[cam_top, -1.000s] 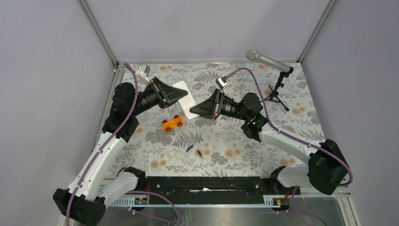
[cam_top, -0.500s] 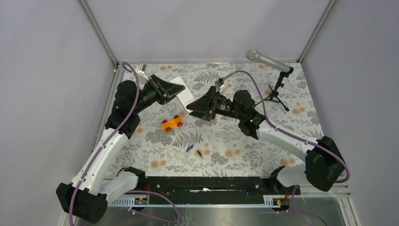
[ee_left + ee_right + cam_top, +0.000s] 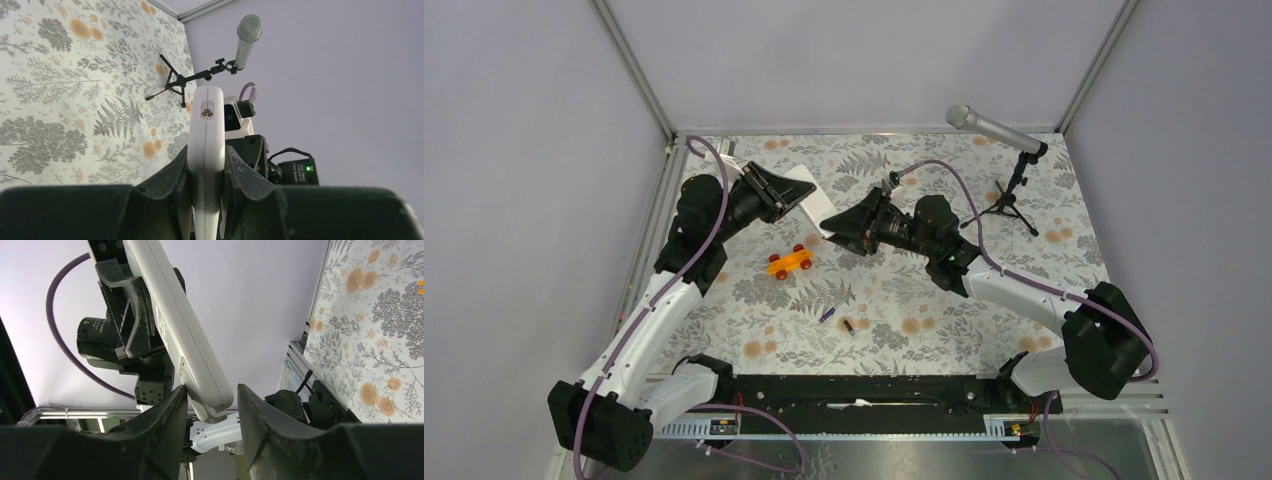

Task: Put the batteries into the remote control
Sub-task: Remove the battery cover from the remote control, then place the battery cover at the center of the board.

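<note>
- Two grippers meet above the far middle part of the table (image 3: 894, 290) in the top view. L gripper (image 3: 781, 196) and R gripper (image 3: 836, 224) face each other, w/ the remote control (image 3: 805, 184) spanning btwn them, raised off the cloth.
- Top view, task items: blue-purple battery (image 3: 826, 314) and dark battery (image 3: 848, 325) lie loose on the floral cloth. They are near each other but not touching, and well apart from the remote control and both grippers.
- Top view, surroundings: orange toy car (image 3: 790, 262) sits on the cloth btwn the grippers and the batteries. Mic (image 3: 987, 127) on its tripod stand (image 3: 1014, 200) occupies the far-right corner, to the right of the R arm's wrist section. A purple cable (image 3: 709, 190) loops off each arm.
- L wrist view: L gripper (image 3: 206, 167) is clenched on the remote control (image 3: 206, 135), which is seen edge-on and upright in frame. Both fingers (image 3: 172, 180) press its flat faces. R arm hardware w/ a lit green lamp (image 3: 306, 168) sits directly behind and blocks the view past it. Mic and tripod stand show further back.
- R wrist view: R gripper (image 3: 211, 390) is released, jaws apart and straddling the free end of the remote control (image 3: 175, 325). One finger (image 3: 167, 422) looks to be against it, and a sliver of gap shows at the other. The handset slants up-left into the L gripper's dark fingers. Floral cloth and the table's edge rail fill the right side.
</note>
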